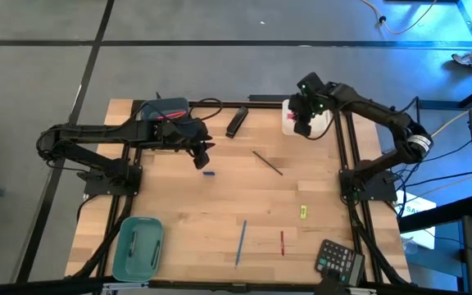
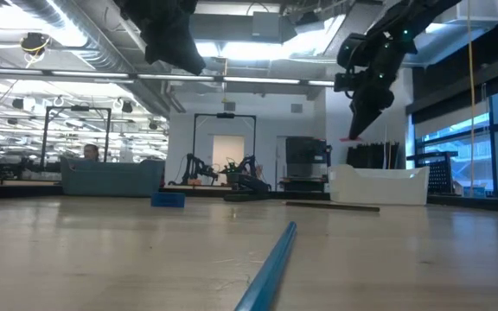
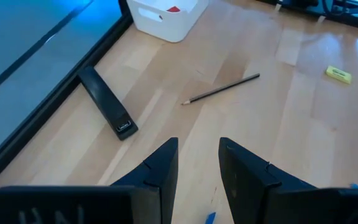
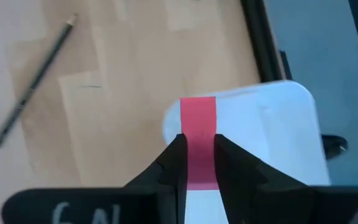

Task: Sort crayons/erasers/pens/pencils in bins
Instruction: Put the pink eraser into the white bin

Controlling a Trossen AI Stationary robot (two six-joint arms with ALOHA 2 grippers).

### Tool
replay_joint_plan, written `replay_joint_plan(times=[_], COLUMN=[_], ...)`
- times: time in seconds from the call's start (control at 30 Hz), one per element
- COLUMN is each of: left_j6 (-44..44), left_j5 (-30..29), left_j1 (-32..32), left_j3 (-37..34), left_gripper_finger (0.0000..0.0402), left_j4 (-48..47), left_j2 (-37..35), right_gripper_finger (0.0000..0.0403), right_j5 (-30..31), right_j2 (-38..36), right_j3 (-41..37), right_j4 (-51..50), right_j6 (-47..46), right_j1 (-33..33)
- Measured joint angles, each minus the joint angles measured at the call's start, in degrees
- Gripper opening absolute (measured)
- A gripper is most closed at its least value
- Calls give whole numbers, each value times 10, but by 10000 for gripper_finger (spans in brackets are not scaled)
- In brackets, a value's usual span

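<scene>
Pink-red, flat and short: that is the eraser pinched between my right gripper's fingers, their tips pressed on its two long sides. I hold it in the air above one end of the white bin, which stands at the table's far right corner. In the low view the eraser shows as a thin pink edge under my right gripper, well above the white bin.

My left gripper hangs above the wood with nothing in it, its fingers parted by a narrow gap (bare tabletop shows between them). Just under it lies a small blue piece, whose tip shows at the edge of my left wrist view. Past those fingers lie a black stapler-like block and a dark pencil, then a yellow eraser off to the side, and the white bin with something red in it.

From above, my left arm reaches in over the table's far left part, where the blue-grey bin holds a pink-red stick. The dark pencil lies mid-table, between my two grippers. Toward the near edge sit the teal bin with a dark stick inside, the bright blue pencil, a thin dark red pen, the yellow eraser and a black calculator.
</scene>
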State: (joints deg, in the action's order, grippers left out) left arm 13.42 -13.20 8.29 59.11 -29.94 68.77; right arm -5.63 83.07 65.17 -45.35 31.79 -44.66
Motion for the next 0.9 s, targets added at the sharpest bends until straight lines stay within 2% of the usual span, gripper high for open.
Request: replay_joint_plan(times=[0.4, 0.9], left_j6=[2, 46], left_j5=[-26, -27], left_j1=[0, 0], left_j3=[0, 0], left_gripper_finger=[108, 108], left_j4=[0, 0], left_j2=[0, 0], right_gripper_finger=[74, 74], right_j5=[-21, -35], right_j2=[21, 65], right_j3=[0, 0], right_j4=[0, 0], right_j6=[19, 47], right_j1=[-84, -122])
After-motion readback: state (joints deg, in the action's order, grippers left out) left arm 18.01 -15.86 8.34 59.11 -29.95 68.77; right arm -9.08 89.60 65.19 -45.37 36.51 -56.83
